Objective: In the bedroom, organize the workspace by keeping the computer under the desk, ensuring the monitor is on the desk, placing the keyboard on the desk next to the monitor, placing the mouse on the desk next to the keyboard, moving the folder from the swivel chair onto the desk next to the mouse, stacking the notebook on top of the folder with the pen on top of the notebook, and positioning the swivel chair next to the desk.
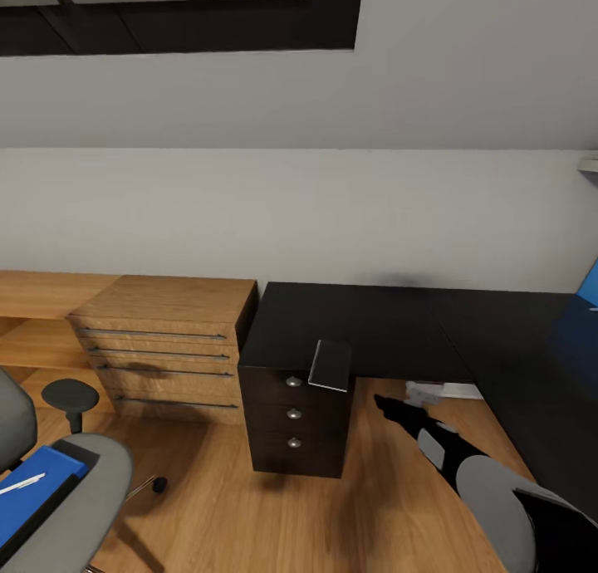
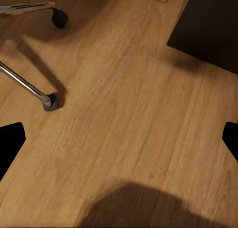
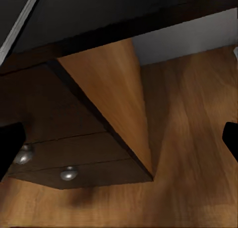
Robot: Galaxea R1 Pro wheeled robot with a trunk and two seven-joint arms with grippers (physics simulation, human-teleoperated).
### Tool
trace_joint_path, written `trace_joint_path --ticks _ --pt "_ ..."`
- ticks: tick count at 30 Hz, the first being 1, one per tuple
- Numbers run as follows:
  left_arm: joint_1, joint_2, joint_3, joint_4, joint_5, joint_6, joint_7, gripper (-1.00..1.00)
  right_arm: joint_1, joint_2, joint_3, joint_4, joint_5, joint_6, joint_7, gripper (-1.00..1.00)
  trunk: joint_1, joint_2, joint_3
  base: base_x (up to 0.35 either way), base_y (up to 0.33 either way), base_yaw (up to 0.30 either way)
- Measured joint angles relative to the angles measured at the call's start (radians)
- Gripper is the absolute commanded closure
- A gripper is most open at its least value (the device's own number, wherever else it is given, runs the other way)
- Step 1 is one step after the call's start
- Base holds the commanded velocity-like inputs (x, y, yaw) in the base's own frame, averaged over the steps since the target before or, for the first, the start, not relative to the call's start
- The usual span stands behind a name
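Wooden floor (image 1: 249, 515), light drawer unit (image 1: 166, 349)

The right arm (image 1: 465, 465) reaches forward and low — its gripper (image 1: 384, 405) spread apart, holding nothing.

You find no text, label, brand, number or sign that can be read in these pictures. The desk (image 1: 365, 324), the wooden drawer unit (image 1: 166, 340) and the blue folder (image 1: 33, 490) carry no writing you can read.
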Motion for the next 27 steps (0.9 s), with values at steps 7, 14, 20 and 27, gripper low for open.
trace_joint_path --ticks 7,14,20,27 --pt "0.0 0.0 0.001 0.004 0.0 0.005 0.004 -1.0 0.0 -0.016 -0.182 -0.032 -0.149 0.143 0.098 -1.0 0.011 -0.021 -0.009 0.0 0.0 0.0" --pt "0.0 0.0 -0.001 0.005 0.0 0.007 0.005 -1.0 0.0 -0.036 -0.217 -0.047 -0.189 0.172 0.163 -1.0 0.038 -0.07 -0.031 0.0 0.0 0.0" --pt "0.0 0.0 -0.001 0.005 0.0 0.007 0.004 -1.0 0.0 -0.043 -0.221 -0.047 -0.192 0.177 0.22 -1.0 0.061 -0.112 -0.05 0.0 0.0 0.0" --pt "0.0 0.0 -0.005 0.002 -0.001 0.035 0.004 -1.0 0.0 -0.054 -0.222 -0.046 -0.232 0.235 0.238 -1.0 0.088 -0.161 -0.072 0.0 0.0 0.0"
